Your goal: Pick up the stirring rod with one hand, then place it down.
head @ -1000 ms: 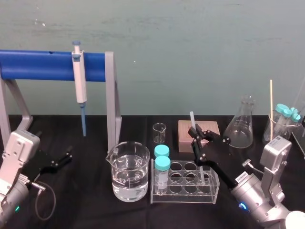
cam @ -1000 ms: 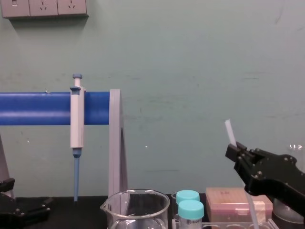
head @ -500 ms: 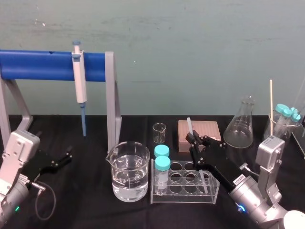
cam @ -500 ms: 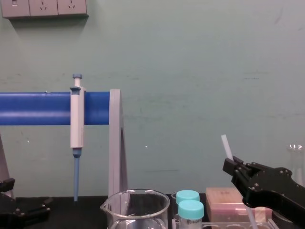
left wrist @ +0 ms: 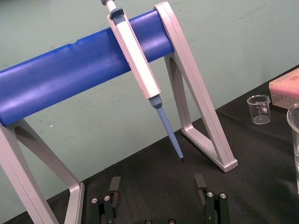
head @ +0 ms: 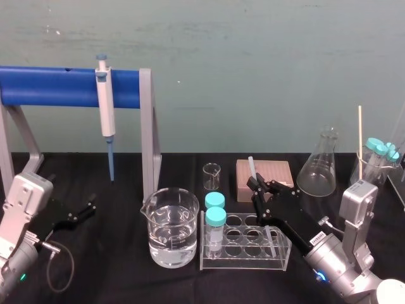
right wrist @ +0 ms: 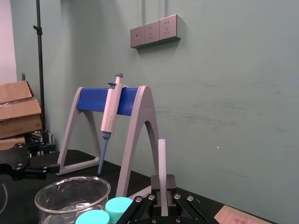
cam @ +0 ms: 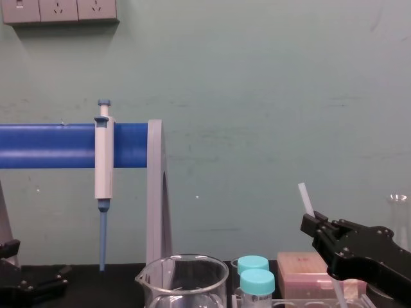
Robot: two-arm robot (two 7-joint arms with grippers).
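The stirring rod (head: 252, 166) is a thin translucent whitish stick, nearly upright and tilted slightly. My right gripper (head: 260, 188) is shut on it around mid-length, above the clear test tube rack (head: 244, 261). The rod's lower part runs down into the right end of the rack. In the chest view the rod (cam: 304, 197) sticks up out of the right gripper (cam: 317, 226). The right wrist view shows the rod (right wrist: 162, 163) clamped between the black fingers (right wrist: 155, 185). My left gripper (left wrist: 157, 187) rests open at the table's left, also seen from the head (head: 87, 208).
A beaker of water (head: 169, 229) stands left of the rack, with two teal-capped tubes (head: 215, 218) in the rack's left end. Behind are a small beaker (head: 212, 176), a pink box (head: 274, 171) and a conical flask (head: 318, 166). A white-and-blue pipette (head: 105, 107) hangs on the blue stand (head: 57, 87).
The right gripper came down with the rod toward the rack and shifted slightly left, then held still over the last half second. The left arm has not moved.
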